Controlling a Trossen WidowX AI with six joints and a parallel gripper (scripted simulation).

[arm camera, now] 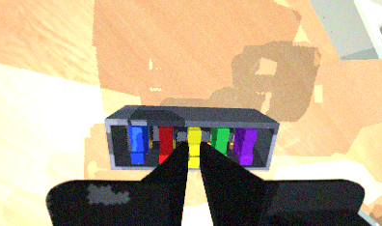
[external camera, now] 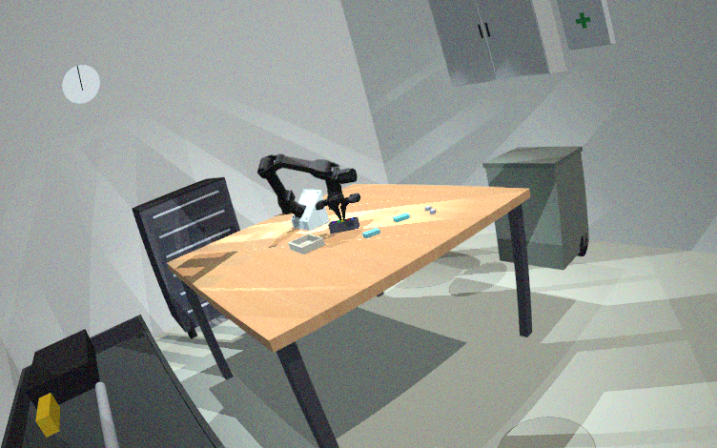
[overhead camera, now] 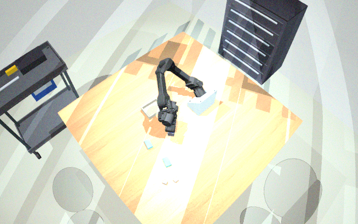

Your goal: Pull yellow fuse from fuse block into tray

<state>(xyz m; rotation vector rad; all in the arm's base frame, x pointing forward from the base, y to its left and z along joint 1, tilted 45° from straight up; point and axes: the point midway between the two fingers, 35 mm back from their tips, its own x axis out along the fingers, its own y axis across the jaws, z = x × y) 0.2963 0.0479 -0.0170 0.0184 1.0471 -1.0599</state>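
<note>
The dark fuse block (overhead camera: 171, 134) (external camera: 344, 226) (arm camera: 191, 116) stands on the table. In the wrist view it holds a blue fuse (arm camera: 138, 145), a red fuse (arm camera: 166, 141), the yellow fuse (arm camera: 194, 137), a green fuse (arm camera: 220, 139) and a purple fuse (arm camera: 244, 145) in a row. My gripper (external camera: 342, 219) (arm camera: 193, 147) points down over the block and is shut on the yellow fuse, which is in the row between the red and green ones. The tips hide part of it. The light grey tray (overhead camera: 150, 116) (external camera: 297, 248) is empty, beside the block.
A pale blue angled box (overhead camera: 202, 105) (external camera: 311, 213) (arm camera: 341, 34) stands by the arm's base. Two cyan blocks (overhead camera: 148, 144) (external camera: 371, 233) and two small pale cubes (overhead camera: 175, 180) (external camera: 432, 211) lie on the table beyond the fuse block.
</note>
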